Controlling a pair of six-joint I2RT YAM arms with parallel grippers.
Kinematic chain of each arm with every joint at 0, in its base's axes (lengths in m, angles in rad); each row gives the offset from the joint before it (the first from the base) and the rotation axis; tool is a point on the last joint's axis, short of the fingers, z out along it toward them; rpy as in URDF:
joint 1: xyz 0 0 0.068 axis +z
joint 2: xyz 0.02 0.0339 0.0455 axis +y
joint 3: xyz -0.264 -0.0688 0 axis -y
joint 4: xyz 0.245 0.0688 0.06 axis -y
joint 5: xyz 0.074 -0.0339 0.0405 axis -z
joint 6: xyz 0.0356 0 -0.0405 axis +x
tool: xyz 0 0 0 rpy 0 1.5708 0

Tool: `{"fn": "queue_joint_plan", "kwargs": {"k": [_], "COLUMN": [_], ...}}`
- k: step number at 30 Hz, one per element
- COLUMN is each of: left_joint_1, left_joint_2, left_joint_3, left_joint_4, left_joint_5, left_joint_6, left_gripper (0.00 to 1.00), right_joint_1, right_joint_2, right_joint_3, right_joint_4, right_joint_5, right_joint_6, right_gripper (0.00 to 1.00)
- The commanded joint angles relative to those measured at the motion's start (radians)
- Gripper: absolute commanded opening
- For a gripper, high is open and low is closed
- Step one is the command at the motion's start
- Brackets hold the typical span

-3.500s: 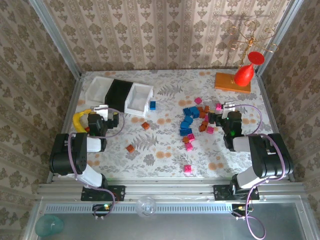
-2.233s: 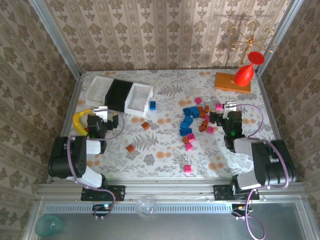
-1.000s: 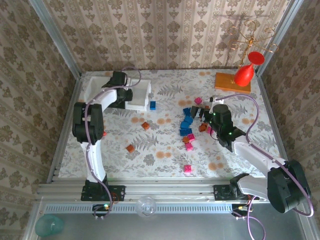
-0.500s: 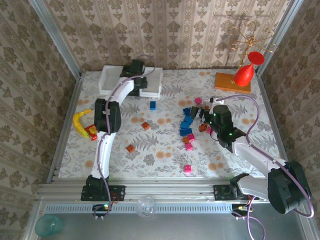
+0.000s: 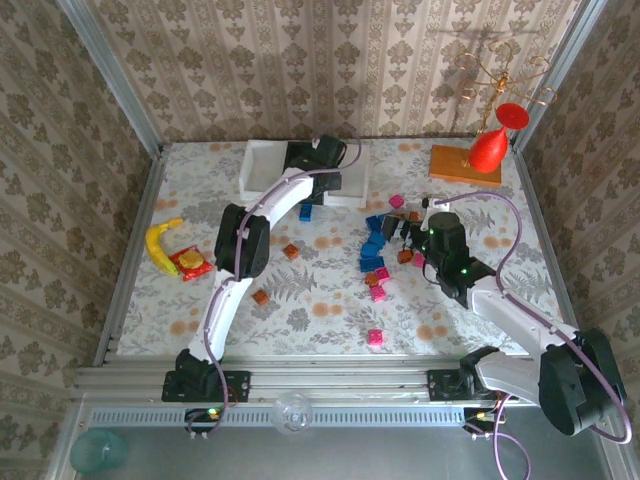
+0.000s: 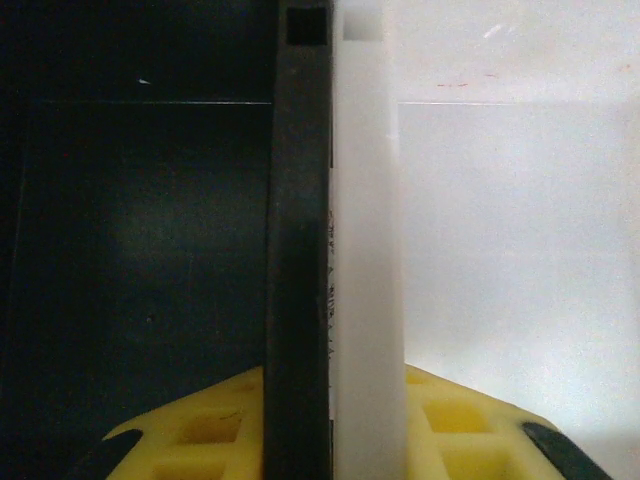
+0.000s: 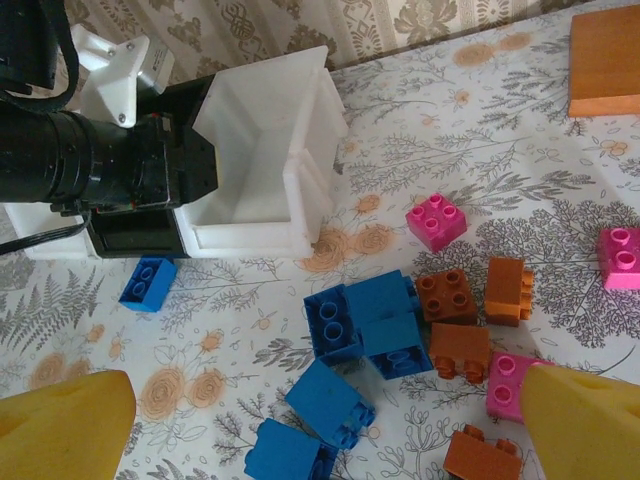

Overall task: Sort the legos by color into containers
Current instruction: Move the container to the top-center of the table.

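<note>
The containers are three joined bins at the back centre: a white one (image 5: 262,168), a black one (image 5: 300,158) largely under the left arm, and a white one (image 5: 350,186). My left gripper (image 5: 322,160) is shut on the containers' shared black-and-white wall (image 6: 335,250), with its yellow fingers (image 6: 190,440) on either side. The legos lie loose on the table: a blue cluster (image 7: 370,315), orange-brown bricks (image 7: 447,295), pink ones (image 7: 436,220) and a lone blue one (image 7: 147,283). My right gripper (image 7: 325,440) hangs open above the blue cluster, holding nothing.
A yellow banana toy (image 5: 158,243) and a red item (image 5: 192,264) lie at the left. An orange base (image 5: 465,165) with a red bulb (image 5: 490,148) stands back right. Stray bricks (image 5: 260,296), (image 5: 375,338) lie toward the front.
The left arm has reached out, taken hold of the containers and slid them rightward along the back, from back left to back centre. The right gripper has stayed over the pile.
</note>
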Motion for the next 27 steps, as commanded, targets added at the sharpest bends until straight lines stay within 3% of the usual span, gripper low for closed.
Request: {"fn": "queue_joint_plan", "kwargs": {"k": [1, 6, 10, 13, 16, 19, 21, 23, 27], "left_joint_1": [-0.014, -0.026, -0.009, 0.020, 0.101, 0.267, 0.332, 0.374, 0.449], "left_joint_2": [-0.048, -0.197, -0.378, -0.589, -0.818, -1.002, -1.104, -1.180, -1.193], "left_joint_3": [-0.023, -0.187, -0.358, -0.602, -0.888, -1.113, -1.219, -1.299, -1.377], "left_joint_4": [0.066, 0.170, 0.206, 0.247, 0.237, 0.185, 0.162, 0.125, 0.138], "left_joint_5": [0.053, 0.129, 0.084, 0.022, -0.031, 0.064, 0.076, 0.012, 0.107], "left_joint_6": [-0.111, -0.112, -0.012, 0.084, 0.119, 0.051, 0.032, 0.021, -0.004], "left_gripper": [0.35, 0.52, 0.63, 0.67, 0.73, 0.73, 0.73, 0.73, 0.74], "right_joint_1": [0.003, 0.003, 0.003, 0.016, 0.052, 0.081, 0.090, 0.095, 0.101], "right_joint_2": [-0.031, -0.025, -0.014, -0.005, 0.008, 0.044, 0.078, 0.111, 0.157], "right_joint_3": [-0.026, -0.030, -0.016, -0.011, -0.013, -0.007, 0.006, 0.016, 0.009], "right_joint_4": [-0.020, -0.015, -0.044, -0.062, -0.053, -0.028, -0.020, -0.011, 0.032], "right_joint_5": [-0.010, -0.025, -0.058, -0.098, -0.121, -0.126, -0.141, -0.161, -0.187], "right_joint_6": [0.017, 0.032, 0.036, 0.017, -0.008, -0.022, -0.016, -0.007, 0.014], "right_gripper": [1.00, 1.00, 1.00, 1.00, 1.00, 1.00, 1.00, 1.00, 1.00]}}
